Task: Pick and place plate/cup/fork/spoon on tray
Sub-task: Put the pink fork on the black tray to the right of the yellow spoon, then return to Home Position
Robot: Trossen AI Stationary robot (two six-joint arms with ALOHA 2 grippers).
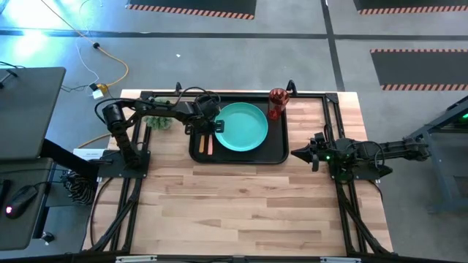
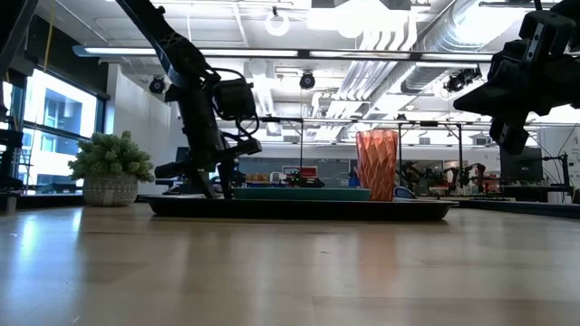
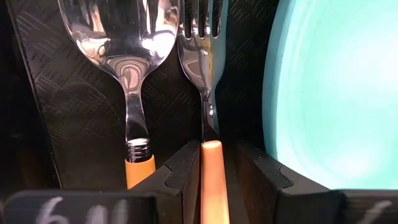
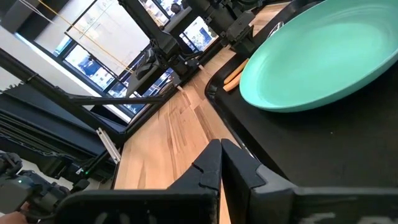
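- In your left wrist view, the left gripper's (image 3: 211, 177) fingers (image 3: 264, 174) stand a little apart on either side of the fork's (image 3: 208, 106) orange handle. You can't tell whether they touch it. The fork lies on the tray (image 3: 74, 106) with the spoon (image 3: 127, 68) just beside it and the plate (image 3: 336, 87) on its other side.
- In your high view, the left gripper (image 1: 205, 126) sits low over the tray's (image 1: 276, 153) left part, above the two orange handles. The plate (image 1: 240, 126) fills the tray's middle, and the cup (image 1: 276, 103) stands at its far right corner. The right gripper (image 1: 299, 153) waits just off the tray's right edge, over the wooden surface (image 1: 241, 204).
- In your low view, the left arm comes down onto the tray (image 2: 299, 208), the cup (image 2: 376, 163) stands upright, and a potted plant (image 2: 111, 167) sits off to the left.
- In your right wrist view, the right gripper's (image 4: 222, 163) fingers (image 4: 208, 168) are pressed together, holding nothing, with the plate (image 4: 317, 59) ahead.
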